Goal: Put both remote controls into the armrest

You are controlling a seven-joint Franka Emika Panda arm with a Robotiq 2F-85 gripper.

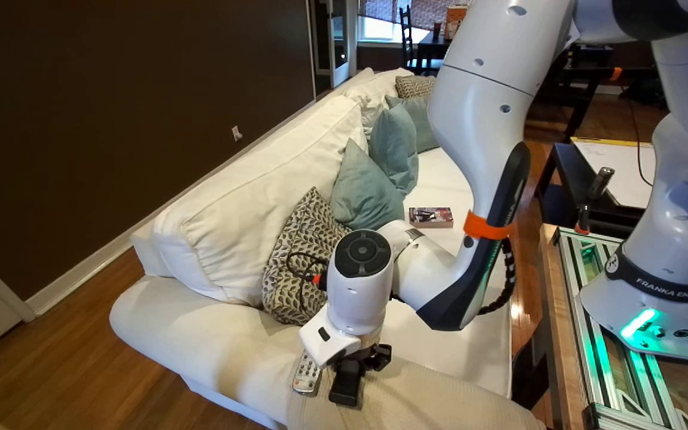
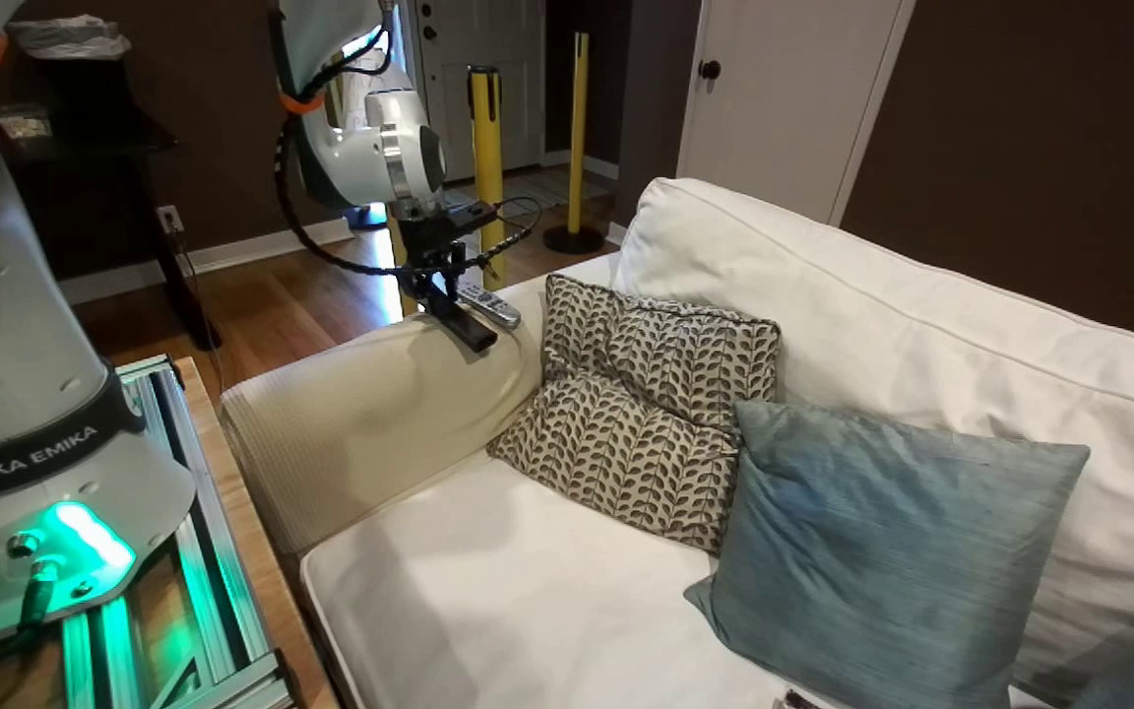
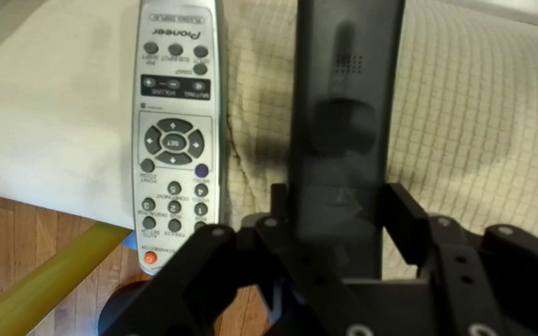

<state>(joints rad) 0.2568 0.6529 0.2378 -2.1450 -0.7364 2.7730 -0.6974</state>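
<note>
cream-white armrest [image 2: 390,404], silver-grey remote [image 3: 175,140] lying on it, tool [image 3: 338,205] pinching black remote [image 3: 343,93] alongside

The gripper [image 3: 339,205] clasps a black remote control [image 3: 343,163] over a cream armrest [image 3: 63,126] as a silver Pioneer remote control [image 3: 175,116] lies alongside, one end at the armrest's edge above the wood floor [image 3: 26,233].

In an exterior view we see a white sofa [image 1: 254,197] along the dark brown left wall [image 1: 135,131], wood floor [image 1: 111,370] near, a bright window [image 1: 380,28] far. In an exterior view we find yellow posts [image 2: 578,138] left of a white door [image 2: 784,98]
</note>
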